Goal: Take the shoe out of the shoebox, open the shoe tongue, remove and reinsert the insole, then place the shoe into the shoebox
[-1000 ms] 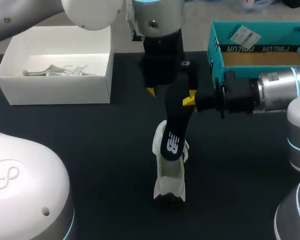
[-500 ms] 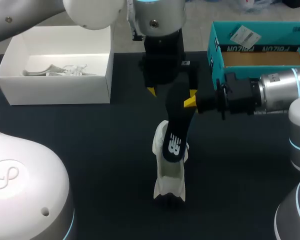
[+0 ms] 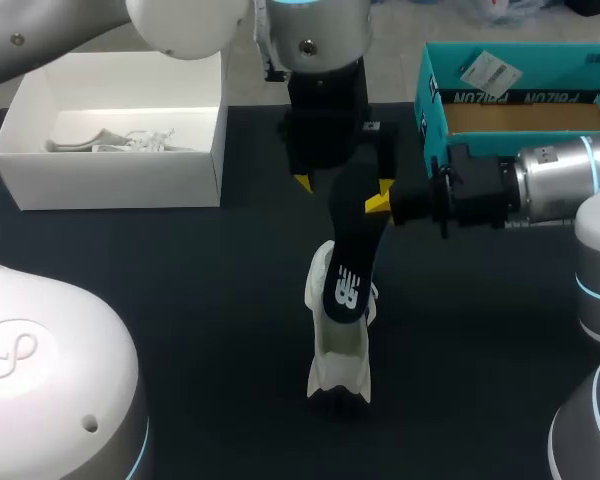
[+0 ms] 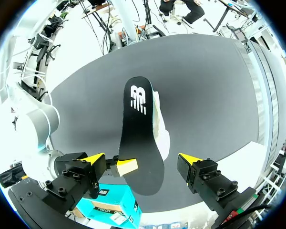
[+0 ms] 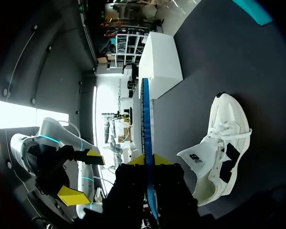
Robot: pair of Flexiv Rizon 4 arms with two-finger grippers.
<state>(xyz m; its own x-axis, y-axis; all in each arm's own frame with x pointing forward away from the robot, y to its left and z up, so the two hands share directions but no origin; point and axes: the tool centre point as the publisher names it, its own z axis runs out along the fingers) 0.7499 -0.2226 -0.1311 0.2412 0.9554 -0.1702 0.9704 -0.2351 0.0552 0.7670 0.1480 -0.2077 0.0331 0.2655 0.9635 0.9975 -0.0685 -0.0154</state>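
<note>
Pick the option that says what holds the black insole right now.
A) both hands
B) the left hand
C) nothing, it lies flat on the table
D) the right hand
D: the right hand is shut on the edge of the insole, while the left hand is open, its fingers standing wide apart on either side of the insole and clear of it.

Dark table [image 3: 180, 300] carrying a shoe and two boxes.
The white shoe [image 3: 340, 372] rests on the table just beneath the left gripper [image 3: 343, 185]. An open white box [image 3: 110, 180] sits well to that gripper's left, and a teal box [image 3: 433, 110] near its right.
</note>
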